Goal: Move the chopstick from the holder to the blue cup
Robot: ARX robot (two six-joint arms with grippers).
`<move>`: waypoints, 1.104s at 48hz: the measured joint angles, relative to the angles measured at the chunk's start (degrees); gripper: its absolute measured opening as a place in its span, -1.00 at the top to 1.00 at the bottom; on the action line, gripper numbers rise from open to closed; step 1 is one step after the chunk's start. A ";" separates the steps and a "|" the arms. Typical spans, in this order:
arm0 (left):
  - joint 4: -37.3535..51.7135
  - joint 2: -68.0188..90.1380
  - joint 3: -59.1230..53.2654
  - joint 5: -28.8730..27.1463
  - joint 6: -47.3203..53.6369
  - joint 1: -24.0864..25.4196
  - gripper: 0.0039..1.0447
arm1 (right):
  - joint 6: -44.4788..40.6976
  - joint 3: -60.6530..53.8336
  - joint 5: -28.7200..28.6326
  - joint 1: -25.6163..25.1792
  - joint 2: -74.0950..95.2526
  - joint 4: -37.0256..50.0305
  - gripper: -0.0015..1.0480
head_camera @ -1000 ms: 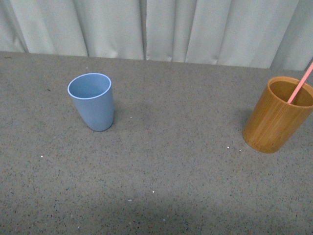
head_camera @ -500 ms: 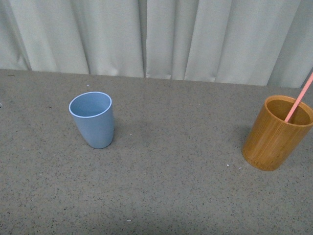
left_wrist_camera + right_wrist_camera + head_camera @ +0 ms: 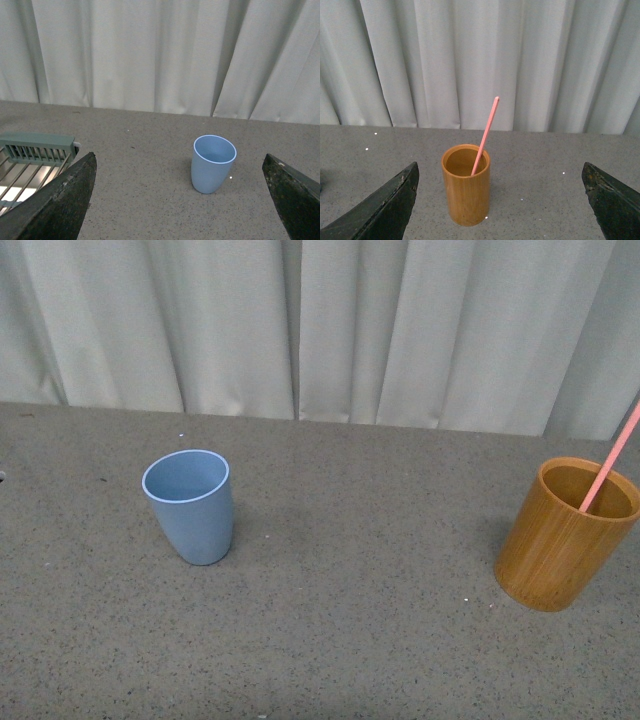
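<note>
The blue cup (image 3: 190, 505) stands upright and empty on the left of the grey table. The orange-brown holder (image 3: 563, 536) stands at the right, with one pink chopstick (image 3: 610, 457) leaning out of it toward the right edge of the front view. No arm shows in the front view. My left gripper (image 3: 182, 200) is open, its dark fingers (image 3: 60, 200) far apart, and the blue cup (image 3: 212, 164) stands ahead of it. My right gripper (image 3: 502, 202) is open too, facing the holder (image 3: 466, 185) and its chopstick (image 3: 485, 135) from a distance.
A pale curtain (image 3: 320, 320) hangs behind the table's far edge. In the left wrist view a grey-green slatted rack (image 3: 35, 150) with metal bars sits off the cup's side. Grey tabletop (image 3: 370, 570) lies between the two cups.
The front view has tilted upward: both cups sit lower in the picture and more curtain shows. The cups and the chopstick have not moved on the table.
</note>
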 joint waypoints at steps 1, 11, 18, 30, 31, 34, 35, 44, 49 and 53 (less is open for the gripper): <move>0.00 0.00 0.00 0.00 0.00 0.00 -0.88 | 0.00 0.00 0.00 0.00 0.00 0.00 -0.81; 0.00 0.00 0.00 0.00 0.02 0.00 -0.88 | 0.00 0.00 0.00 0.00 0.00 0.00 -0.81; 0.00 0.00 0.00 0.00 0.02 0.00 -0.88 | 0.00 0.00 0.00 0.00 0.02 0.00 -0.81; 0.00 0.00 0.00 0.00 0.02 0.00 -0.88 | 0.00 0.00 0.02 0.00 0.00 0.00 -0.81; 0.00 0.00 0.00 0.00 0.02 0.00 -0.88 | 0.00 0.00 0.00 0.00 0.00 0.00 -0.81; 0.00 0.00 0.00 0.00 0.00 0.00 -0.88 | 0.00 0.00 0.02 0.00 0.00 0.00 -0.81; 0.00 0.00 0.00 0.00 0.00 0.00 -0.88 | 0.00 0.00 0.00 0.00 0.00 0.00 -0.81; 0.00 0.00 0.00 0.00 0.00 0.00 -0.88 | 0.00 0.00 0.02 0.00 0.00 0.00 -0.81; 0.00 0.00 0.00 0.00 0.00 0.00 -0.88 | 0.00 0.00 0.00 0.00 0.00 0.00 -0.81; 0.00 0.00 0.00 0.00 0.00 0.00 -0.88 | 0.00 0.00 0.00 0.00 0.00 0.00 -0.81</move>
